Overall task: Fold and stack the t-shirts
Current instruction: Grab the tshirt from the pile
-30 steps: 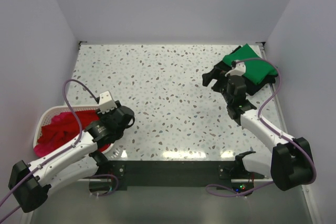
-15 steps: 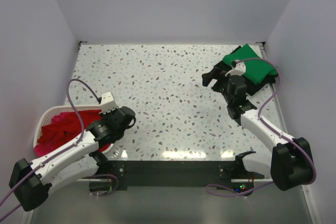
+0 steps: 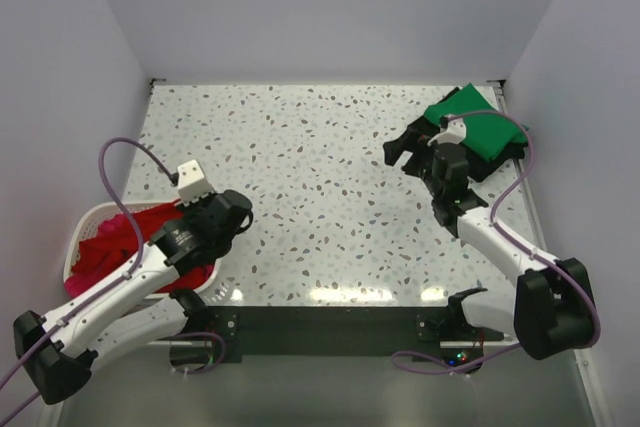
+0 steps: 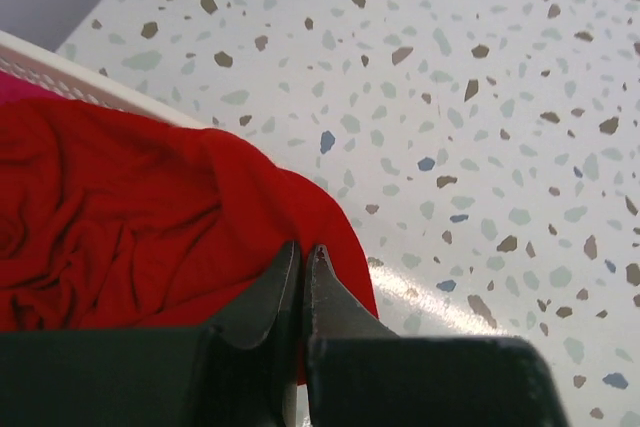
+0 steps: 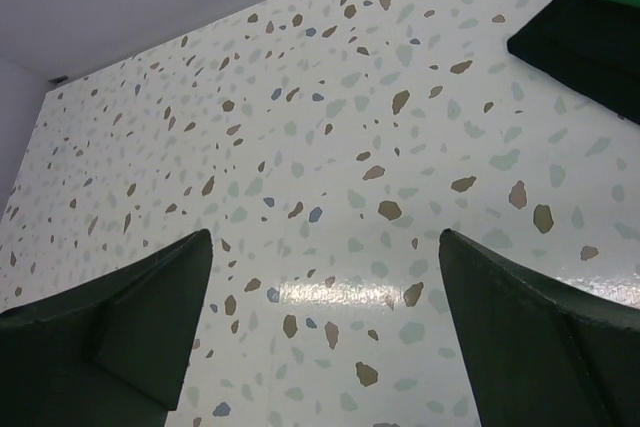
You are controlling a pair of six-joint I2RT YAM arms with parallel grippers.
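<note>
t-shirt (image 4: 120, 217), red, trails rightward into left tool (image 4: 302, 253)

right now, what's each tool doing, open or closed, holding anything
Left tool: closed, pinching the red t-shirt.
Right tool: open, holding nothing.

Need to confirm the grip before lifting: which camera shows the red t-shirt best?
Left wrist: the red t-shirt fills its left side, with the left gripper shut on a fold. Top external shows it at the basket, partly behind the left arm. Right wrist does not show it.
</note>
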